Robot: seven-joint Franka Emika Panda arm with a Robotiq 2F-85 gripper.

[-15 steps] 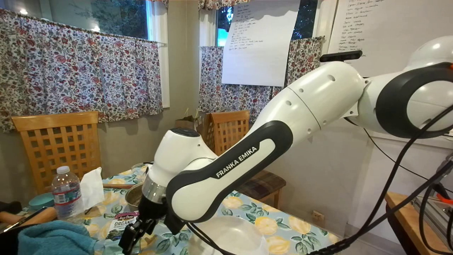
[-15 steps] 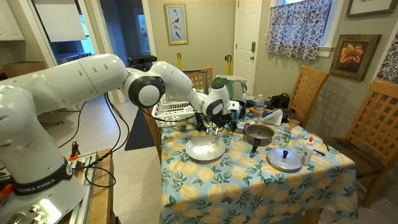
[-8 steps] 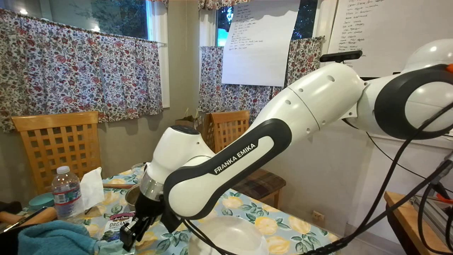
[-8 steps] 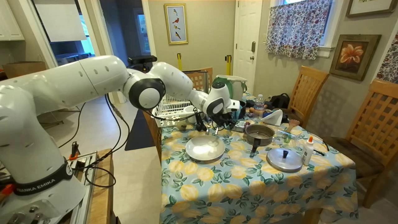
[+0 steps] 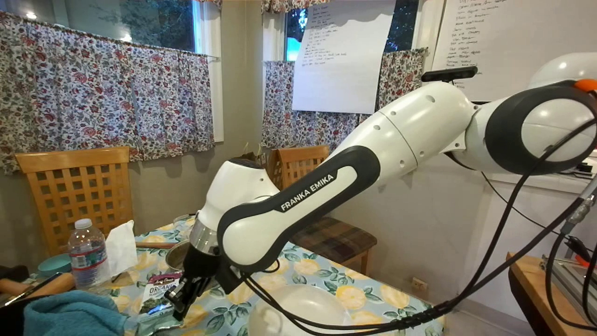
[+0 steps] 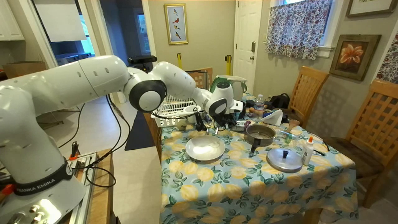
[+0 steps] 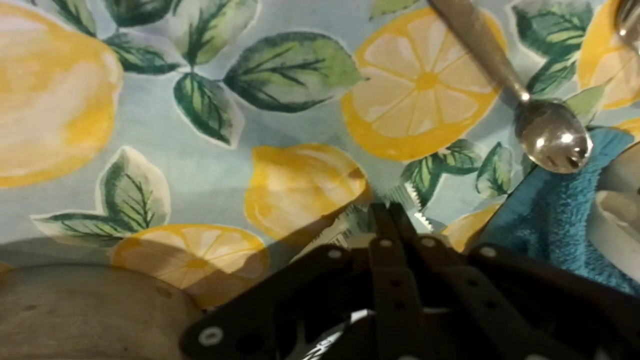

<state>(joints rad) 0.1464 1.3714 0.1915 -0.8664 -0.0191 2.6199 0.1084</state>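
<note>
closing within the last second, the pincer (image 7: 388,207) stands drawn fully together at the printed packet (image 5: 153,298), lower left in an exterior view, suggesting a grip attempt, though whether the packet is pinched i cannot tell.

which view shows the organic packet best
In an exterior view the packet is clearest, printed front showing. The wrist view gives only pieces around the gripper; in an exterior view the packet also appears, smaller.

The tool (image 7: 386,206) has room between pot (image 6: 264,142) and towel (image 7: 557,217).
</note>
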